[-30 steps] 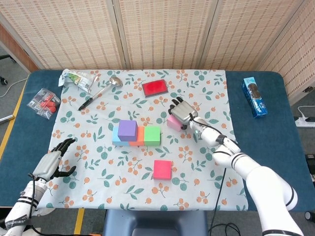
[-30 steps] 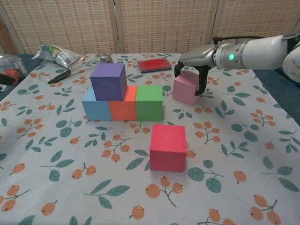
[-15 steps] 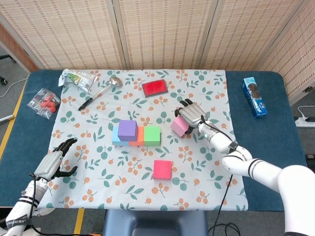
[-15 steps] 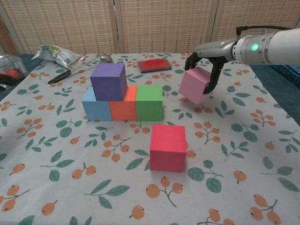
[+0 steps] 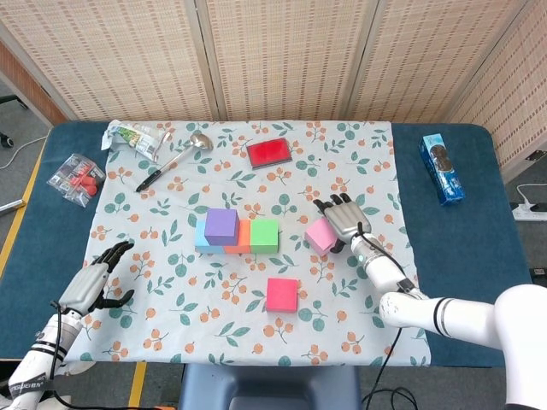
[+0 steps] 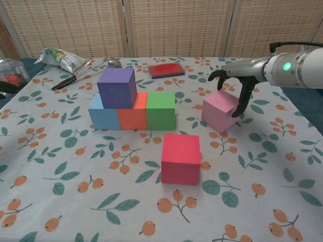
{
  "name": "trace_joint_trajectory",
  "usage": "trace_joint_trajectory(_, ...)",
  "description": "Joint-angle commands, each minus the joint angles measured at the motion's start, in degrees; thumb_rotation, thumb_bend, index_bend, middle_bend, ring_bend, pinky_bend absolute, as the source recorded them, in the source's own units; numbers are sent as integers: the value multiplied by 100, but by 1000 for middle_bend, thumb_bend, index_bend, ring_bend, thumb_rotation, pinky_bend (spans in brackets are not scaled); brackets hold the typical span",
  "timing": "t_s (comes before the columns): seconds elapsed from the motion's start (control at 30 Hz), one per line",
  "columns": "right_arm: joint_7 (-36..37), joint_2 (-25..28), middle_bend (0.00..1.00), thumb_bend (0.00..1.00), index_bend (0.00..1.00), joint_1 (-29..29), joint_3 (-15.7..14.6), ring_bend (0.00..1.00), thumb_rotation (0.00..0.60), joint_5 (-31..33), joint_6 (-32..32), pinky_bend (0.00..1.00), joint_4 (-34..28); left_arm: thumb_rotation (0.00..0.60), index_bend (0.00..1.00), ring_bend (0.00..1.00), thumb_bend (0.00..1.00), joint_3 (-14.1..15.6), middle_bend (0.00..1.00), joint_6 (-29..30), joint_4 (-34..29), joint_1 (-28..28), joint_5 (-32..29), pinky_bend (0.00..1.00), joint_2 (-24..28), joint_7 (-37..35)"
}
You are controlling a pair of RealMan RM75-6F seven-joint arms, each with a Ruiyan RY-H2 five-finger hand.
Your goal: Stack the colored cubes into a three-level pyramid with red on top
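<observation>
A blue cube (image 6: 103, 115), an orange cube (image 6: 132, 115) and a green cube (image 6: 160, 111) stand in a row mid-table, touching. On the blue and orange ones sits a purple cube (image 6: 117, 87). The red cube (image 6: 180, 158) stands alone in front of the row. To the right of the green cube, my right hand (image 6: 234, 83) is open around a pink cube (image 6: 219, 112), which sits flat on the cloth. The head view shows that pink cube (image 5: 320, 235) apart from the row. My left hand (image 5: 90, 286) rests at the front left, fingers apart, holding nothing.
A flat red box (image 5: 270, 152) lies behind the row. A spoon (image 5: 175, 160) and a snack packet (image 5: 135, 137) lie at the back left, a clear bag (image 5: 75, 178) off the cloth's left edge, and a blue box (image 5: 442, 167) at the far right.
My right hand has carried the pink cube from behind the green cube's right side toward the front right. The left hand and the other cubes stayed put.
</observation>
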Motion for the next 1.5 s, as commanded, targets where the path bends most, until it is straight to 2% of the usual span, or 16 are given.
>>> trace_joint_trajectory(0.03, 645, 379, 127, 23, 0, -312, 2, 0, 600, -1203, -99, 0, -221, 600, 0, 0, 364, 6, 0, 22, -32, 14, 8, 133, 10, 22)
trace_joint_trajectory(0.1, 999, 493, 119, 10, 10, -456, 15, 0, 600, -1792, -189, 0, -153, 600, 0, 0, 364, 9, 0, 46, -72, 25, 6, 133, 16, 54)
trace_joint_trajectory(0.27, 1868, 584, 117, 0, 140, -647, 15, 0, 600, -3149, -387, 0, 263, 600, 0, 0, 364, 13, 0, 98, -194, 44, -12, 132, 33, 156)
trace_joint_trajectory(0.47, 2867, 547, 118, 0, 151, -675, -159, 0, 600, -4520, -522, 0, 886, 600, 0, 0, 363, 24, 0, 125, -336, 67, -87, 126, 103, 273)
trace_joint_trajectory(0.73, 4089, 258, 118, 0, 184, -628, -571, 0, 600, -5917, -183, 0, 1802, 600, 0, 0, 366, 7, 0, 140, -406, 79, -181, 126, 137, 338)
trace_joint_trajectory(0.97, 4752, -172, 118, 0, 208, -511, -824, 0, 600, -6591, 201, 0, 2633, 600, 0, 0, 364, -25, 0, 78, -387, 48, -247, 126, 124, 314)
trace_joint_trajectory(1.27, 5245, -590, 118, 0, 217, -372, -984, 0, 600, -6918, 418, 0, 3341, 600, 0, 0, 364, -63, 0, 43, -306, 38, -273, 127, 124, 223)
trace_joint_trajectory(1.4, 5290, -692, 118, 0, 282, -344, -1016, 0, 600, -6949, 437, 0, 3557, 600, 0, 0, 364, -64, 0, 30, -266, 44, -267, 126, 110, 169)
trace_joint_trajectory(1.5, 5279, -755, 118, 0, 395, -344, -981, 0, 600, -6898, 445, 0, 3676, 600, 0, 0, 364, -61, 0, 16, -239, 46, -252, 126, 100, 137)
